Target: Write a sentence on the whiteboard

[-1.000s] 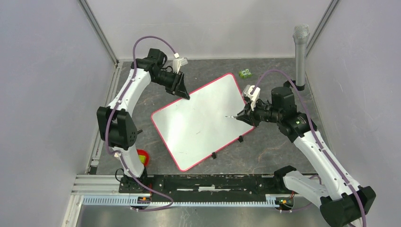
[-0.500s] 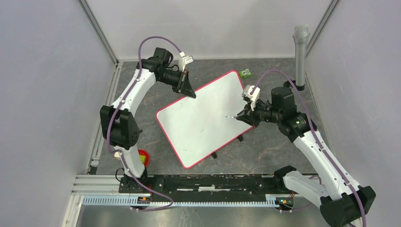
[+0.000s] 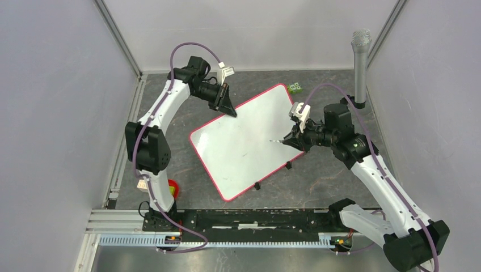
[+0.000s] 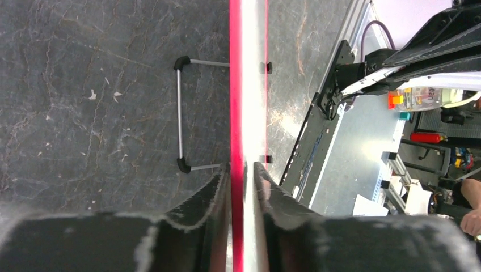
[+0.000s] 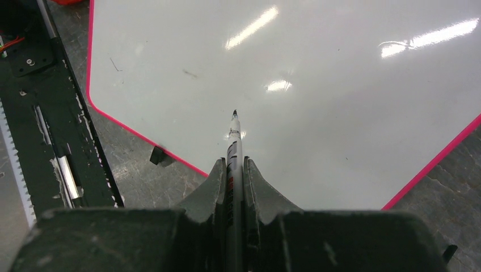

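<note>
The whiteboard (image 3: 249, 141), white with a red-pink frame, lies slanted across the dark table. My left gripper (image 3: 231, 113) is shut on its far-left edge; in the left wrist view the two fingers (image 4: 218, 187) press on either side of the board's edge (image 4: 249, 85), with the gripper (image 4: 243, 167) astride it. My right gripper (image 3: 288, 140) is shut on a marker (image 5: 233, 141) over the board's right part, its black tip just above the white face (image 5: 317, 73). No sentence shows on the board, only a few faint specks.
A small green object (image 3: 294, 88) lies beyond the board's far corner. A grey mesh-topped post (image 3: 361, 62) stands at the right wall. A red item (image 3: 171, 187) sits by the left arm's base. A wire stand (image 4: 180, 113) shows behind the board.
The left gripper closed on the board's far edge and moved right, shifting the board's left side rightward and turning it slightly. The right arm and marker stayed almost still.
</note>
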Motion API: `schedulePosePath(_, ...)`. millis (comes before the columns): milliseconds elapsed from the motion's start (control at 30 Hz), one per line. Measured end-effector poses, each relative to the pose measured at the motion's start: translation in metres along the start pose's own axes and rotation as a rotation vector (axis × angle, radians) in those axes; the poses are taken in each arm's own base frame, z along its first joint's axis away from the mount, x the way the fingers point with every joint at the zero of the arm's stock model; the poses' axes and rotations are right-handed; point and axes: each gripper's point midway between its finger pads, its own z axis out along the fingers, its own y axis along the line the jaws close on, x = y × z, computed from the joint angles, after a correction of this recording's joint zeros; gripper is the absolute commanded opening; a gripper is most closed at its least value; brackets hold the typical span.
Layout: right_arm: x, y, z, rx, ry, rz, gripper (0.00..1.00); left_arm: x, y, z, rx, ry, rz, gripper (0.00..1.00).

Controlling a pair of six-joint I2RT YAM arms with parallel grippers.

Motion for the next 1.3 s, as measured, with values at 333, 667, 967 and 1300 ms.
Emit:
schedulePosePath(333, -0.002, 0.006, 0.003, -0.039, -0.013, -0.002, 0.0, -0.003, -0.002, -0.016, -0.066, -0.004, 0.024, 0.88)
schedulePosePath(667, -0.011, 0.022, 0.022, -0.129, -0.014, -0.031, 0.0, 0.024, 0.005, -0.112, -0.217, -0.182, -0.027, 0.87)
schedulePosePath(967, -0.048, 0.055, 0.059, -0.217, -0.039, -0.131, 0.0, 0.063, 0.003, -0.111, -0.176, -0.161, -0.099, 0.86)
schedulePosePath(1300, -0.074, 0.074, 0.088, -0.244, -0.039, -0.179, 0.0, 0.069, 0.002, -0.118, -0.122, -0.194, -0.103, 0.79)
